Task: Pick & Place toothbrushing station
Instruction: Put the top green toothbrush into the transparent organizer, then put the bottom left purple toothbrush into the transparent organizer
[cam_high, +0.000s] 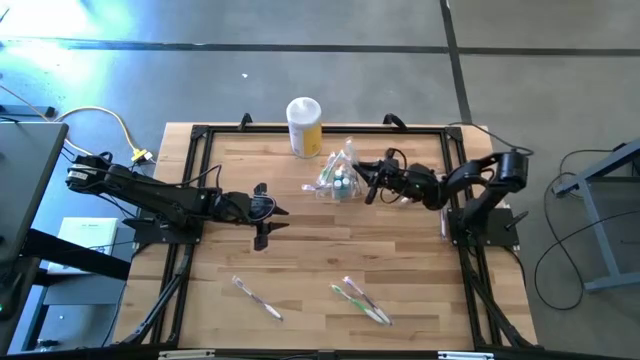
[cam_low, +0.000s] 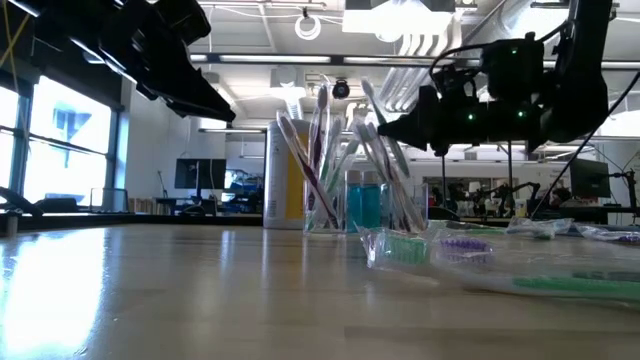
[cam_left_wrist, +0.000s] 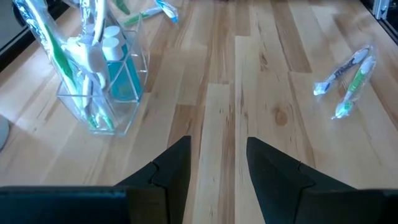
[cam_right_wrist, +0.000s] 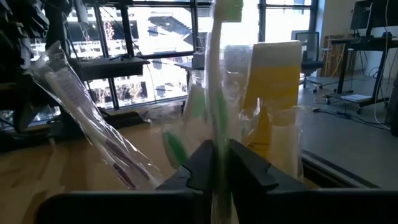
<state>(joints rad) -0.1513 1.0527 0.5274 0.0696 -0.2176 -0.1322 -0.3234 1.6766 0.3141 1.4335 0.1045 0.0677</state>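
Observation:
The toothbrushing station (cam_high: 338, 182) is a small clear plastic holder standing on its base on the wooden table, far of centre. It holds several wrapped toothbrushes and two blue bottles (cam_left_wrist: 121, 74), and it also shows in the low view (cam_low: 365, 205) and the left wrist view (cam_left_wrist: 102, 93). My right gripper (cam_high: 371, 185) is at the station's right side, shut on a green wrapped toothbrush (cam_right_wrist: 217, 93) that stands up out of it. My left gripper (cam_high: 262, 213) is open and empty above the table, left of the station, and its fingers show spread in its wrist view (cam_left_wrist: 217, 149). My right gripper pinches the green toothbrush's shaft (cam_right_wrist: 217, 134) between its two fingers. The fingers come nearly level from the table's right side and lie across the brush. The brush stands about upright, its head (cam_right_wrist: 229, 9) up. Its lower end is hidden behind the gripper.
A yellow canister with a white lid (cam_high: 304, 125) stands just beyond the station. Wrapped toothbrushes lie on the table's near part: one at the left (cam_high: 256, 297), two at the right (cam_high: 361, 301). A dark frame (cam_high: 200, 135) runs round the table.

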